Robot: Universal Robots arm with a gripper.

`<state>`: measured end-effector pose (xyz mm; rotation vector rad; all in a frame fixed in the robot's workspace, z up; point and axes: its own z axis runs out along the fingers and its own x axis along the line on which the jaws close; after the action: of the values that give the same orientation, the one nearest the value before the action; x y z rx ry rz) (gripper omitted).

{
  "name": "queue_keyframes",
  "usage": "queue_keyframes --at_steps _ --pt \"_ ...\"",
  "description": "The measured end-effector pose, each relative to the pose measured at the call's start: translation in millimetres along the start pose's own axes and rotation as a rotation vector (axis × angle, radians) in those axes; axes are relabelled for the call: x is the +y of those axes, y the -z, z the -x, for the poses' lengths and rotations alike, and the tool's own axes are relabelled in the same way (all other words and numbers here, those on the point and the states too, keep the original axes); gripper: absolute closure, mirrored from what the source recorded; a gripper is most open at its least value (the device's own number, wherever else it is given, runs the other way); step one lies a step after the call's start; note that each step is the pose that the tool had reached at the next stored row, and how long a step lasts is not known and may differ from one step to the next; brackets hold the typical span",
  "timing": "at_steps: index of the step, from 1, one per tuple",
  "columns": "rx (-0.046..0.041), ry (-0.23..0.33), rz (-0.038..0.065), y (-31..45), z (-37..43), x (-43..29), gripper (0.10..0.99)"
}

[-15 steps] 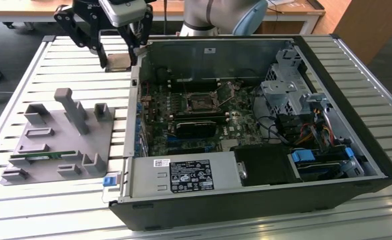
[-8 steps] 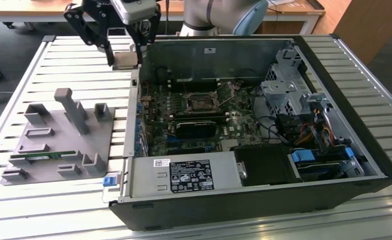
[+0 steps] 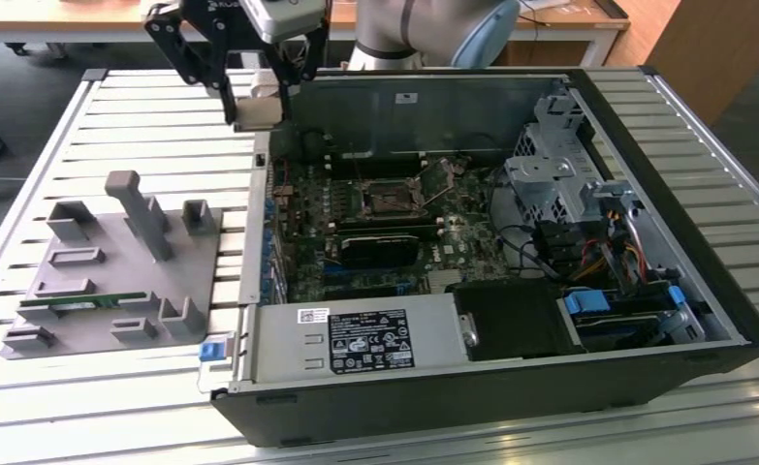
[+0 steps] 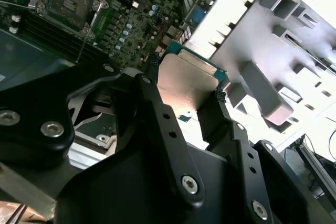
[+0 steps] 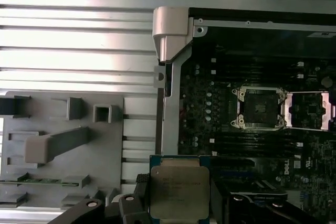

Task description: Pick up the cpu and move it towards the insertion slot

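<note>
The black gripper [image 5: 178, 203] pinches the small flat square silver cpu [image 5: 179, 192] by its edges above the open case's corner; it looks light, stiff, fragile underneath.

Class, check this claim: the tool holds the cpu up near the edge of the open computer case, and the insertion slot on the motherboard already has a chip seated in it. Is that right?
Not quite. The insertion slot is empty: the first wrist view shows its bare black socket with the bracket swung open. The rest stands: the tool holds the cpu near the edge of the computer case.
</note>
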<state>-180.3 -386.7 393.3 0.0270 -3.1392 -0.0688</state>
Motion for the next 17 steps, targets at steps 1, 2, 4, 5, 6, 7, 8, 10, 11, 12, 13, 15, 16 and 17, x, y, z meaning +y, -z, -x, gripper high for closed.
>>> queue_keyframes --at_steps 1,2,4,5,6,7,8,10,11,12,13,15,16,17 --pt "-0.0001 0.0 0.0 -0.1 1.7 0.6 0.545" --pt "0.0 0.0 0.0 -0.1 3.3 1.2 0.545" --pt "0.0 0.0 0.0 -0.1 6.6 2.4 0.545" --pt "0.0 0.0 0.0 -0.1 8.2 3.0 0.545" --pt "0.0 0.0 0.0 -0.2 9.8 3.6 0.545" --pt "0.0 0.0 0.0 -0.2 11.3 4.2 0.545" --pt "0.0 0.0 0.0 -0.2 12.8 4.8 0.545" --pt "0.0 0.0 0.0 -0.2 16.0 6.1 0.545" --pt "0.0 0.0 0.0 -0.2 17.5 6.8 0.545" --pt "0.0001 0.0 0.0 -0.3 19.1 7.4 0.545" --pt "0.0 0.0 0.0 -0.3 20.7 8.1 0.545" --pt "0.0 0.0 0.0 -0.4 23.8 9.5 0.545" --pt "0.0 0.0 0.0 -0.4 25.5 10.3 0.545" --pt "0.0 0.0 0.0 -0.5 27.1 11.0 0.545"
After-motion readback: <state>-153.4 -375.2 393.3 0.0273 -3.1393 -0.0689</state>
